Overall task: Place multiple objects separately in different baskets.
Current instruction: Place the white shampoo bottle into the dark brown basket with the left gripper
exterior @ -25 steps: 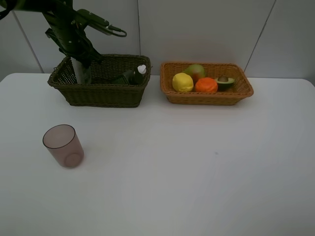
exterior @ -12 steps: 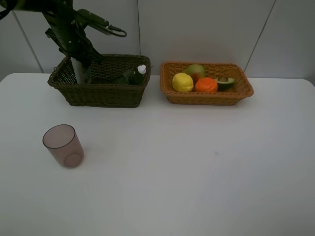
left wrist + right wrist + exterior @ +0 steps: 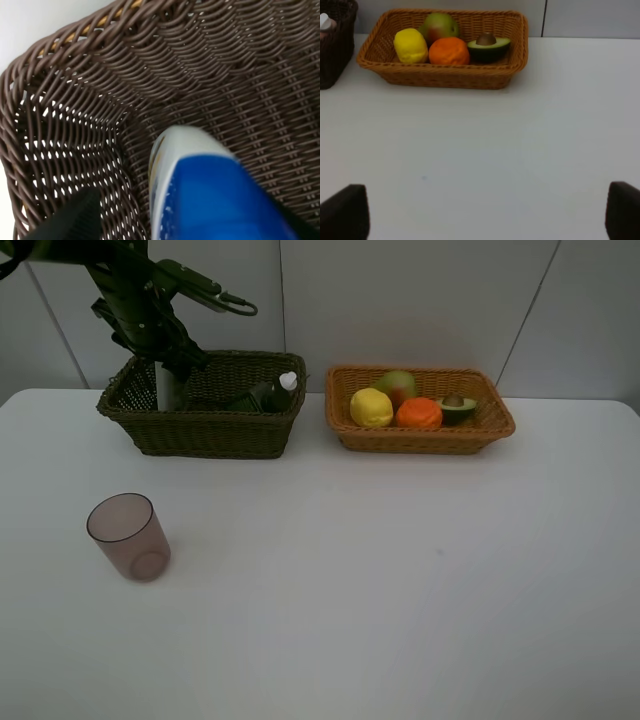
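White table (image 3: 400, 600), dark brown-green wicker basket (image 3: 205, 430) at back left, orange-tan wicker basket (image 3: 420, 438) beside it, translucent pinkish cup (image 3: 128, 536) near front left

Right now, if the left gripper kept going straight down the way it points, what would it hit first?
Most likely the white blue-capped bottle, directly ahead of the left gripper inside the dark basket; its woven floor lies behind.
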`<state>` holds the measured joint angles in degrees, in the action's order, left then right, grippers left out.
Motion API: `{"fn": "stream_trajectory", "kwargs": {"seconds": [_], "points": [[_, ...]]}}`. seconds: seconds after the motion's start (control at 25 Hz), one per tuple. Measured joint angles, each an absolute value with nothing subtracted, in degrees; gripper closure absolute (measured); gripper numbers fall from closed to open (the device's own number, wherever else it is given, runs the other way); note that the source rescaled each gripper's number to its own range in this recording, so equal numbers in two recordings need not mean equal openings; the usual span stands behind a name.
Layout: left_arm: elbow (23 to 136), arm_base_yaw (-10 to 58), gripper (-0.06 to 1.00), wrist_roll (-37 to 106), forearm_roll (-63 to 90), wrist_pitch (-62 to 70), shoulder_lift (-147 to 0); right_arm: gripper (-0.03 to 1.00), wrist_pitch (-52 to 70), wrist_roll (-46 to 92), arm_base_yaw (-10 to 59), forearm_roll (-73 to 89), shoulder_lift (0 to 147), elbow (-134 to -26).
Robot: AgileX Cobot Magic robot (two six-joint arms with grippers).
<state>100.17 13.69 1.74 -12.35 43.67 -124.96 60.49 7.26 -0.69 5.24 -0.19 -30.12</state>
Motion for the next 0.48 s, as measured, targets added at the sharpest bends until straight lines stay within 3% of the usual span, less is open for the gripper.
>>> {"fn": "stream_trajectory", "kwargs": {"seconds": [0.28,0.48], "points": [[100.2,13.7,0.07,1.8,-12.3,43.7,-125.0,-0.03,60.5,7.3,-0.7,5.2,-0.2,-30.1],[100.2,13.7,0.06,1.8,-11.3,43.7,-125.0,-0.03,60.5,7.3,-0.7,5.2,-0.2,-30.1]]}}
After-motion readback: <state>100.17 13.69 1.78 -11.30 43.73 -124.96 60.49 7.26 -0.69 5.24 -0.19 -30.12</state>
